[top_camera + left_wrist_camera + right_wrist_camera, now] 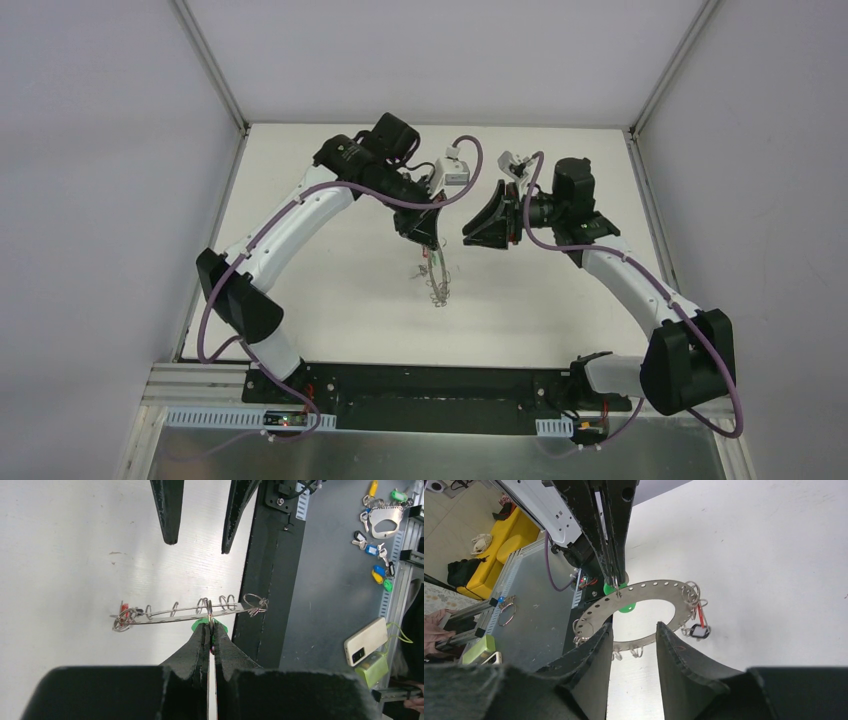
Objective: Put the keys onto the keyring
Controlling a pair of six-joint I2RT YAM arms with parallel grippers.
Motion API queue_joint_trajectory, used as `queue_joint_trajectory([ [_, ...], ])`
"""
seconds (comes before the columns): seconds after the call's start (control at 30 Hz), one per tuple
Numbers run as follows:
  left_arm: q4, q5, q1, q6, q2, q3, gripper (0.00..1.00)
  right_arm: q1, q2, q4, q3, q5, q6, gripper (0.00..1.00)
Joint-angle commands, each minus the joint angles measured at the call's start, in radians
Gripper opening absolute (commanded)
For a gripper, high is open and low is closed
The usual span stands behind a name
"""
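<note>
The white table [330,300] carries both arms, and the work happens above its middle. The left gripper [210,632] is pinched tight on the keyring [651,586] and holds it off the table. In the right wrist view its grip sits at about eleven o'clock on the ring. The right gripper [634,625] faces the ring from six o'clock with its fingers apart and nothing between them.

A green key [626,608] sits right at the left grip. Whether it is threaded on or only pressed against the rim I cannot tell. A red key [699,616] dangles at three o'clock.

The ring looks to me like a stiff, thin, light and slick metal plate. A second hold would best go on bare rim between the wire loops [202,605], around six o'clock. The keys are tiny and swing freely, so their plastic heads seem a poor place to pinch.

No writing or brand is legible.
</note>
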Motion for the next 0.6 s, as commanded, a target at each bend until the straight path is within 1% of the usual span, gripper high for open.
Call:
queue_joint_trajectory([
  [0.0, -0.027, 0.055, -0.014, -0.049, 0.015, 0.071, 0.00, 0.023, -0.026, 0.096, -0.005, -0.033, 0.045, 0.41],
  [0.17, -0.018, 0.069, -0.025, -0.080, 0.033, 0.073, 0.00, 0.052, -0.018, 0.132, -0.011, -0.035, 0.081, 0.42],
  [0.57, 0.022, 0.107, -0.034, -0.131, 0.053, 0.055, 0.00, 0.080, 0.002, 0.159, -0.019, -0.023, 0.103, 0.36],
])
